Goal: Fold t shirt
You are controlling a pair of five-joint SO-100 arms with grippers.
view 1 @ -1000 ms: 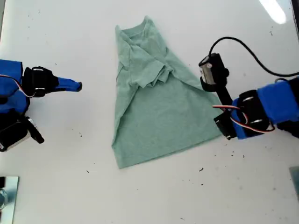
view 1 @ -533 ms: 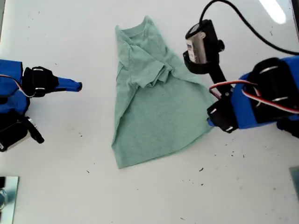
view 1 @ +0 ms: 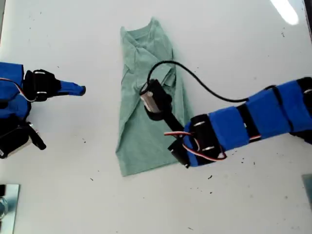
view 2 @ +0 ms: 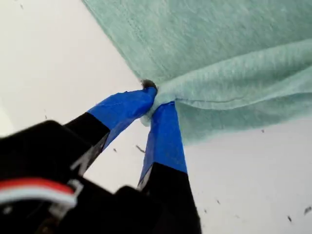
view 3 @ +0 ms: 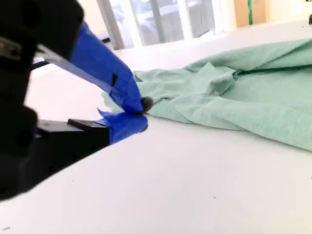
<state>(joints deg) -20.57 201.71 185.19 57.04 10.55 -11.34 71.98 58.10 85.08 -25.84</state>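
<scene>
The pale green t shirt [view 1: 141, 131] lies on the white table, neck toward the exterior view's top, its right side folded over so it forms a narrow strip. My first gripper [view 1: 176, 152] reaches in from the exterior view's right over the shirt's lower part. In the first wrist view its blue-taped fingers [view 2: 165, 131] are shut on a bunched edge of the t shirt [view 2: 219, 44]. My second gripper [view 1: 78, 89] rests on the table off the shirt, toward the exterior view's left. Its tips [view 3: 141, 113] are shut with nothing between them, and the t shirt [view 3: 234, 97] lies beyond.
The first arm's black cable [view 1: 204, 85] arcs over the shirt's right edge in the exterior view. A metal piece [view 1: 9, 207] sits at that view's lower left corner. Bare white table [view 1: 73, 161] surrounds the shirt, with small dark specks.
My first arm swung from the exterior view's right to the left across the shirt, pulling the right side of the cloth over the body. The second arm stayed still.
</scene>
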